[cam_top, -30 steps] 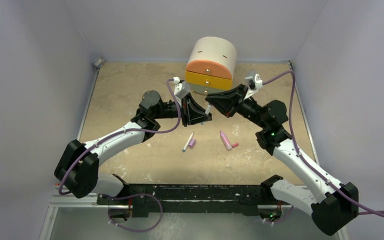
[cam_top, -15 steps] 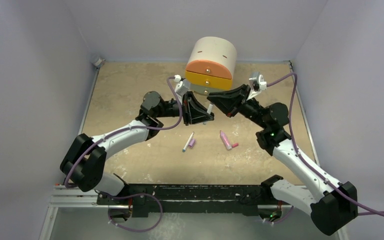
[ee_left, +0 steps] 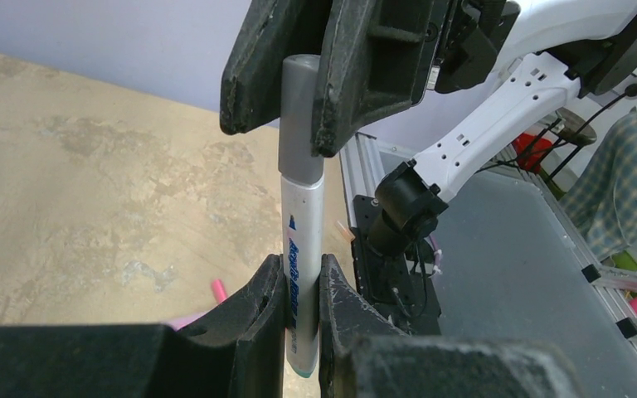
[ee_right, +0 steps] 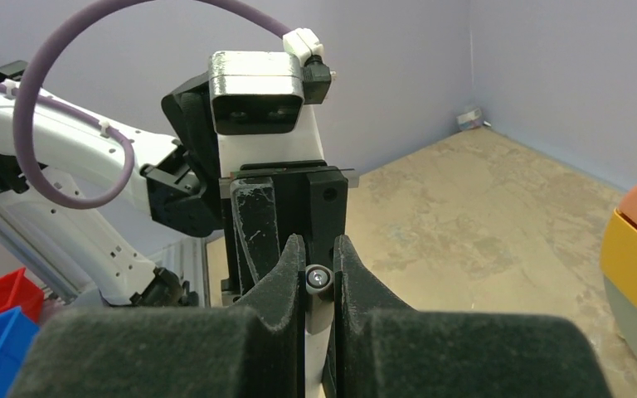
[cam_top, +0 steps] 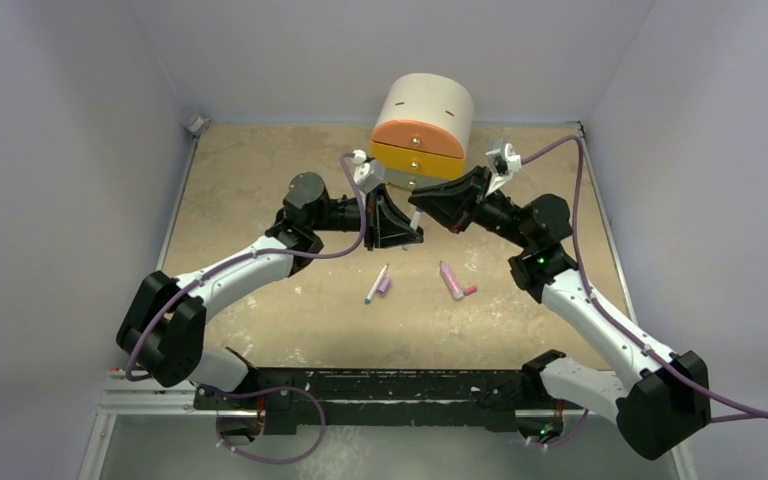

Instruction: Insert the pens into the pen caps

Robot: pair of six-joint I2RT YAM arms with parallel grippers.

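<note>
A white pen with blue print hangs in mid-air, and my left gripper is shut on its lower barrel. A dark grey pen cap sits in line over the pen's far end, pinched between the fingers of my right gripper; its round end shows between them. In the top view the left gripper and right gripper meet nose to nose in front of the drawer box. On the table lie a teal-tipped pen beside a purple cap, and a pink pen beside a reddish-pink cap.
A cream box with an orange and a yellow drawer stands at the back, just behind the grippers. Purple walls close in the tan table on three sides. A black rail runs along the near edge.
The right jaws have closed a little tighter on the grey cap. Both arms shifted slightly, the left elbow swinging; the pen stays held between the two grippers.
</note>
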